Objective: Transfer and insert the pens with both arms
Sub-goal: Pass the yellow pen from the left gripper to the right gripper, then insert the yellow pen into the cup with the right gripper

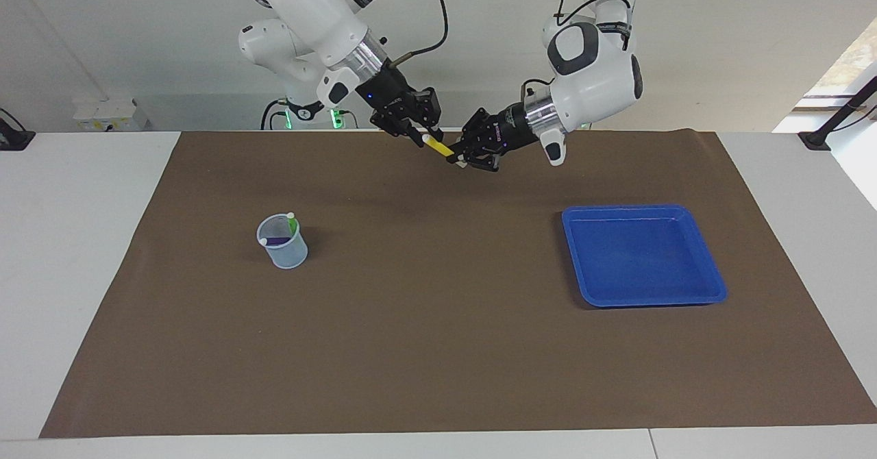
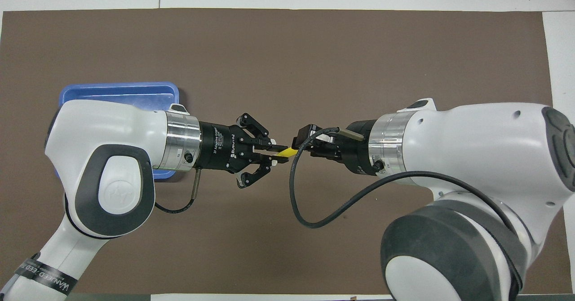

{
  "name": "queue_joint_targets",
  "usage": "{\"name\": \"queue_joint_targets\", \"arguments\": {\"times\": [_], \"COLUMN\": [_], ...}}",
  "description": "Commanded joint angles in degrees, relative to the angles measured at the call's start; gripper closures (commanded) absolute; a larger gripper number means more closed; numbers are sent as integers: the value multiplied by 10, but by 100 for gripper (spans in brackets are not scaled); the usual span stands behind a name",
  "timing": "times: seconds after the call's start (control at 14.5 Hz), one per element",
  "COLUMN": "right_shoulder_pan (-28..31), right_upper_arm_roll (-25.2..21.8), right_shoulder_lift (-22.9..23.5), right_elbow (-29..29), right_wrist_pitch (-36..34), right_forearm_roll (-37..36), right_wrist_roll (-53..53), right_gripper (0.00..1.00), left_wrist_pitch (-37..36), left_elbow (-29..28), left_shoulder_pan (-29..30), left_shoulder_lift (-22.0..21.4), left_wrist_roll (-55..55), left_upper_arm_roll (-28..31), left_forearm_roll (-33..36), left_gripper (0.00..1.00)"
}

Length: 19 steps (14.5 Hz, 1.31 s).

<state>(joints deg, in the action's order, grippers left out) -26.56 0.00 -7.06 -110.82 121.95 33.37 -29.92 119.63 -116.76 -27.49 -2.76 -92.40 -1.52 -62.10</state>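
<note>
Your work surface is a brown mat (image 1: pixel 438 349) spread over a white table (image 1: pixel 75 274), with a plain pale wall at twelve o'clock in the facing view and a window edge at about two o'clock. In that view a blue tray (image 1: pixel 643 288) sits at four o'clock toward the left arm's end, and a pale mesh cup (image 1: pixel 282 242) at eight o'clock toward the right arm's end, with the green pen (image 1: pixel 292 223) and the purple pen (image 1: pixel 277 241) in it. Over the mat at its robot edge, the left gripper (image 1: pixel 458 159) is clamped on the yellow pen (image 1: pixel 438 147), and the right gripper (image 1: pixel 419 137) has its fingertips at the pen's pale end; you cannot tell whether they have closed. A black cable (image 2: pixel 314 211) loops under the right wrist. The left gripper's body reads "ROBOTIQ", and a band on the arm "WANLEED".
</note>
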Motion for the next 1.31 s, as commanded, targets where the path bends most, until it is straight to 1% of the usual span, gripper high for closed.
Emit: {"name": "queue_joint_targets", "arguments": {"times": [0.0,0.14,0.21,0.48,0.62,0.69,0.76,0.83,0.89,1.03,1.17,1.24], "right_shoulder_pan": [5,5,6,12,26,39,59,82,101,134,157,161], "right_upper_arm_roll": [4,4,4,4,1,-1,-2,-2,-2,-3,-3,-3], "right_shoulder_lift": [-3,-3,-2,1,6,14,20,25,29,38,35,33], "right_elbow": [-8,-8,-7,-1,17,36,53,71,86,111,105,100], "right_wrist_pitch": [14,14,14,0,-28,-63,-101,-142,-176,-237,-259,-258], "right_forearm_roll": [10,10,10,10,6,1,-1,-13,-39,-108,-175,-220], "right_wrist_roll": [8,7,7,8,13,33,68,110,151,268,398,455], "right_gripper": [63,89,100,100,100,100,100,100,100,100,100,100], "left_wrist_pitch": [12,12,14,17,19,20,20,20,20,15,-5,-25], "left_elbow": [-21,-21,-21,-21,-21,-21,-21,-21,-20,-18,-15,-9], "left_shoulder_pan": [-5,-5,-5,-5,-5,-6,-6,-6,-5,2,23,32], "left_shoulder_lift": [-18,-19,-18,-18,-18,-18,-19,-19,-18,-16,-15,-13], "left_wrist_roll": [-5,-5,-5,-5,-6,-5,-4,-4,-2,7,48,71], "left_upper_arm_roll": [4,4,4,4,4,5,5,5,6,8,8,8], "left_forearm_roll": [-14,-15,-15,-17,-21,-21,-20,-20,-18,-11,42,70], "left_gripper": [100,100,100,100,100,82,4,0,0,0,0,0]}}
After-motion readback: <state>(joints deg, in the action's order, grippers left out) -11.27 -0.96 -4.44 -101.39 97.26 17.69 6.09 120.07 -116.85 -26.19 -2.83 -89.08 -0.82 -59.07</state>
